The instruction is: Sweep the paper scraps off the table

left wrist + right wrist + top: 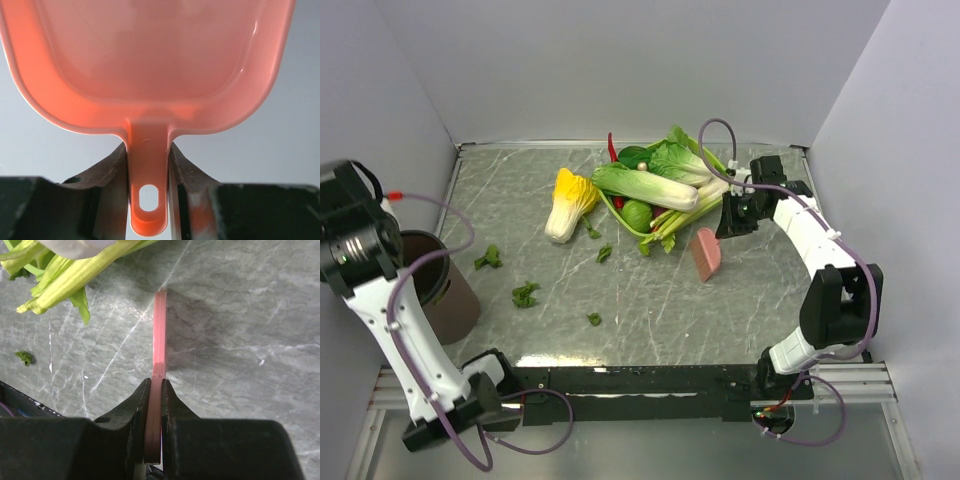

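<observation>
- While pinching the pink dustpan [150, 65] by its handle, the left gripper [148, 165] is hovering beside the brown bin [455, 295].
- The right gripper [155, 390] is clamping a pink scraper [159, 330] well right of the bin.
- Several paper scraps [525, 294] are lying on the table [740, 310] right of the bin.

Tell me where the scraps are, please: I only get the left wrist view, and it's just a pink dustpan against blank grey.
Observer: About five green scraps lie loose on the table, mostly left of centre.
Operator: What is the other arm up to?
Observer: The right pincer is shut on a flat pink scraper, held on edge beside the greens.
Operator: Is there anywhere to tip the scraps?
Observer: A brown bin stands at the table's left edge, beside the left arm that holds your dustpan.
</observation>
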You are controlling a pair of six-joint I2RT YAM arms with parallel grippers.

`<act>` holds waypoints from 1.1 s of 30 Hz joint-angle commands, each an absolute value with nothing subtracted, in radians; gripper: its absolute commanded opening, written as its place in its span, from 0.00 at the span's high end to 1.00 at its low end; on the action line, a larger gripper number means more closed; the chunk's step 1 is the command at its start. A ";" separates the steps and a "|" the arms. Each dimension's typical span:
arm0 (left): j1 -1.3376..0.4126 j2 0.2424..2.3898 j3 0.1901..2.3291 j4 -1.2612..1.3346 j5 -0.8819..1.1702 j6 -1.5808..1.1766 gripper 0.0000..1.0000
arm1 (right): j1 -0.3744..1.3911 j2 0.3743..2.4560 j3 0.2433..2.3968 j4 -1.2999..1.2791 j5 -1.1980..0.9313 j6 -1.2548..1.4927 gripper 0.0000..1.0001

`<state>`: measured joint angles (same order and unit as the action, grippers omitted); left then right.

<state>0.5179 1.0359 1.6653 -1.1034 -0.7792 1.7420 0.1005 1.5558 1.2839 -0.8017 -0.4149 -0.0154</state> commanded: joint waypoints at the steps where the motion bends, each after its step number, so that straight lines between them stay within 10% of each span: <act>1: 0.522 1.127 1.822 -1.133 -0.658 1.464 0.99 | 0.107 1.436 1.301 -0.834 -0.390 -0.008 1.00; 15: 0.411 1.295 2.154 -1.253 0.063 0.398 0.99 | 0.280 1.186 1.448 -0.849 -0.432 -0.270 1.00; 22: 0.410 1.122 1.835 -1.019 0.358 0.143 0.99 | 0.576 1.209 1.433 -0.608 -0.528 -0.705 1.00; 33: 0.411 1.183 1.876 -0.942 0.428 -0.064 0.99 | 0.790 1.523 1.407 -0.305 -0.502 -1.144 1.00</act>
<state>0.4107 1.1599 1.8217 -1.0298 0.3706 0.0341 0.7540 1.4464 1.3872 -0.4706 -0.4885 -0.9321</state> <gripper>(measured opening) 0.339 0.153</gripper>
